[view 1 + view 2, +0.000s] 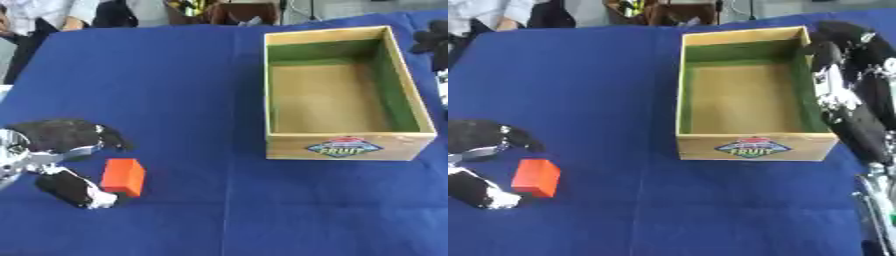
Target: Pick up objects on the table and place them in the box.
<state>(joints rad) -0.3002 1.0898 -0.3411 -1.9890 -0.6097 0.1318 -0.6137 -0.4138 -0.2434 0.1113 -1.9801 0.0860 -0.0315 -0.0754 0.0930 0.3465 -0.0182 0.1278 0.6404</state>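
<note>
A red block [124,176] lies on the blue cloth at the lower left. My left hand [61,137] is open with the block at its mouth: the fingers stretch out toward the block's far side and the thumb [77,191] lies against its near left side. The wooden box [289,147], green on its inner walls with a fruit label on the front, stands at the right and holds nothing. My right hand [846,100] hangs open beside the box's right wall, fingers pointing away from me.
The blue cloth [192,90] covers the whole table. People and dark clutter [219,10] show along the far edge. A white thing [3,92] pokes in at the left edge.
</note>
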